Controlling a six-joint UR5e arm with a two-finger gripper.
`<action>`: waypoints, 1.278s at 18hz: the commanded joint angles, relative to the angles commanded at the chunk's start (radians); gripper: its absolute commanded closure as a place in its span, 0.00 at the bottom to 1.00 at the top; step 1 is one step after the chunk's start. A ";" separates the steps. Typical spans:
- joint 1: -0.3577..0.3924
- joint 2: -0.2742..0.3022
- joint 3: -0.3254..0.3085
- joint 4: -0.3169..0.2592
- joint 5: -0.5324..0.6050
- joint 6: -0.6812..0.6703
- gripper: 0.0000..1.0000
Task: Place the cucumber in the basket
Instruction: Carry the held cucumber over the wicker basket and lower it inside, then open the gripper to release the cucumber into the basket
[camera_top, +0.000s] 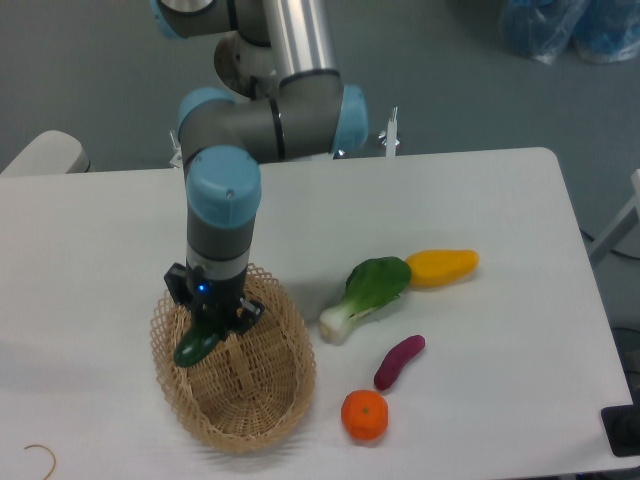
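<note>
The dark green cucumber (197, 344) hangs tilted in my gripper (213, 322), which is shut on its upper end. Its lower end dips over the left inside of the tan wicker basket (262, 405). The gripper stands above the basket's upper left part, and the arm comes down from the back of the table. I cannot tell whether the cucumber touches the basket floor.
A bok choy (366, 295) lies right of the basket, with a yellow vegetable (442, 266) beyond it. A purple vegetable (398, 361) and an orange (364, 415) sit at the front right. The table's front edge is close below the basket.
</note>
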 joint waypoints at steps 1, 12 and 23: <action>0.000 -0.003 0.000 0.000 0.008 -0.008 0.67; -0.011 -0.058 0.003 0.061 0.037 -0.123 0.65; -0.012 -0.037 0.054 0.081 0.042 -0.062 0.00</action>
